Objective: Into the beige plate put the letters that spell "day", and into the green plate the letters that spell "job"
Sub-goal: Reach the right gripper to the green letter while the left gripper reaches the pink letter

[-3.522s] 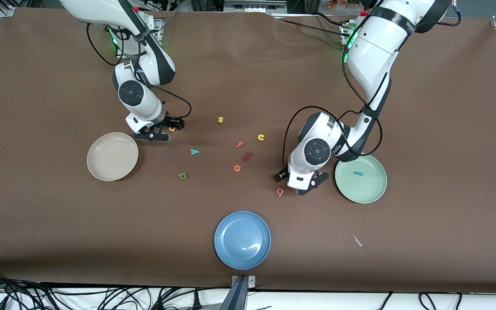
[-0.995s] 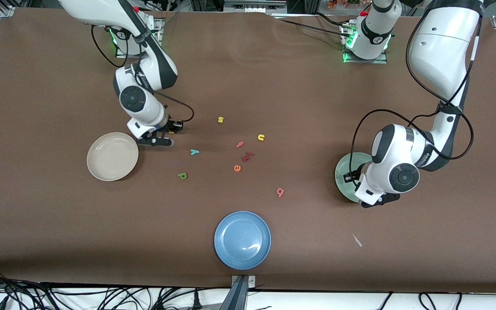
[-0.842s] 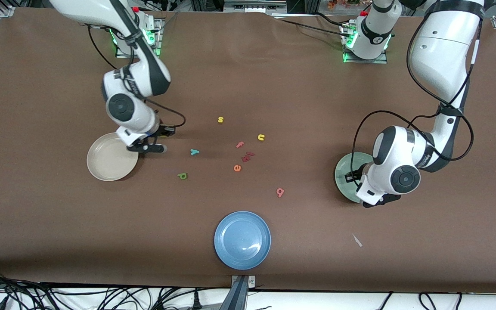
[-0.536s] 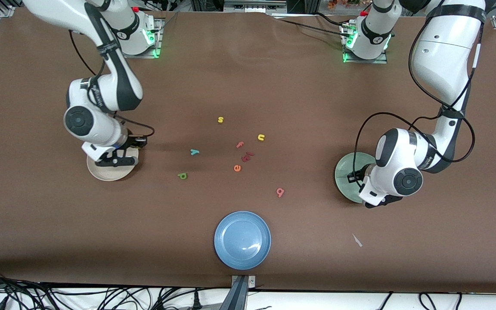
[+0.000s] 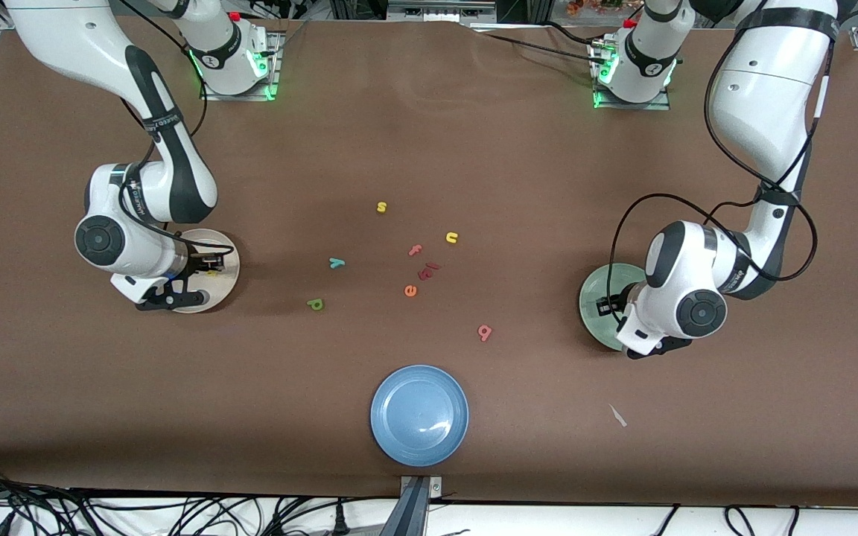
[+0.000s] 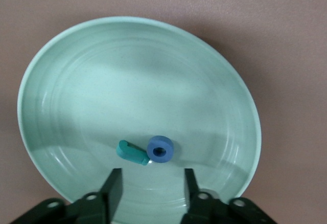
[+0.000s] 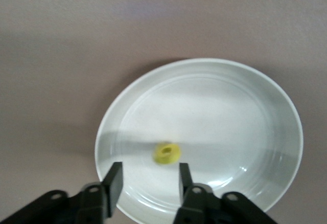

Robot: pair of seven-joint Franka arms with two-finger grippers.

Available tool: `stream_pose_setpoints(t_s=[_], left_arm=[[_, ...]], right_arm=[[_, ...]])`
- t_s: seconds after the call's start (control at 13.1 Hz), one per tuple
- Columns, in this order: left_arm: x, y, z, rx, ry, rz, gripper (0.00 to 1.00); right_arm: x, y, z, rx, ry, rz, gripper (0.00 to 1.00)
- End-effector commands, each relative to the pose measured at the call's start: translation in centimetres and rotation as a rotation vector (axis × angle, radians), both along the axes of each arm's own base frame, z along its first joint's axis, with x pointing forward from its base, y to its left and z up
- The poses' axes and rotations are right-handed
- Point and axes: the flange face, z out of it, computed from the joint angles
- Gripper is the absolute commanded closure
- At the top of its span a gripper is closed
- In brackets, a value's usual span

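Note:
My right gripper (image 7: 149, 178) hangs open and empty over the beige plate (image 5: 225, 260). The yellow d (image 7: 167, 153) lies loose in that plate (image 7: 245, 111). My left gripper (image 6: 151, 183) is open and empty over the green plate (image 6: 127, 75), where the teal j (image 6: 132, 152) and blue o (image 6: 161, 149) lie touching. In the front view the left hand covers most of this plate (image 5: 594, 304). On the bare table lie the teal y (image 5: 337, 262), green a (image 5: 316, 304) and salmon b (image 5: 484, 332).
Yellow s (image 5: 381, 207), yellow u (image 5: 451, 237), pink f (image 5: 415, 250), orange e (image 5: 410, 290) and a dark red piece (image 5: 427, 270) are scattered mid-table. A blue plate (image 5: 419, 415) sits near the front edge, a white scrap (image 5: 617, 415) toward the left arm's end.
My right arm swung from the table beside the beige plate to over it and opened; the yellow d now lies in the plate. My left gripper opened over the green plate, after moving there from beside it.

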Motion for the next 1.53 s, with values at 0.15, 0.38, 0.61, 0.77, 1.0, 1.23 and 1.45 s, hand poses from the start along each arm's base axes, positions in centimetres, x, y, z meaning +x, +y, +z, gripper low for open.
stream_pose_setpoints(t_s=[0.15,0.38,0.61,0.77,1.0,1.23,1.45], left_arm=[[0.8,-1.1,2.2,0.008,-0.044,-0.032,0.00],[1.2,-2.9,3.5,0.002,-0.071,-0.055,0.00],[1.5,-5.4,4.6,-0.002,-0.098,-0.083,0.00],[1.8,-5.9,5.4,-0.012,-0.113,-0.085,0.00],[2.2,-6.9,5.9,-0.021,-0.132,-0.105,0.00],[2.2,-7.0,5.9,-0.023,-0.133,-0.107,0.00],[2.5,-6.6,6.2,-0.025,-0.141,-0.103,0.00]], right_arm=[[1.4,7.5,1.3,0.002,-0.040,-0.088,0.00],[2.3,12.6,1.5,0.016,-0.067,-0.108,0.00],[2.8,16.5,0.5,0.024,-0.076,-0.097,0.00],[3.5,17.7,-0.5,0.025,-0.081,-0.099,0.00],[4.3,19.1,-2.2,0.029,-0.081,-0.084,0.00],[4.2,20.3,-4.0,0.034,-0.072,-0.072,0.00],[4.0,20.6,-5.0,0.033,-0.067,-0.076,0.00]])
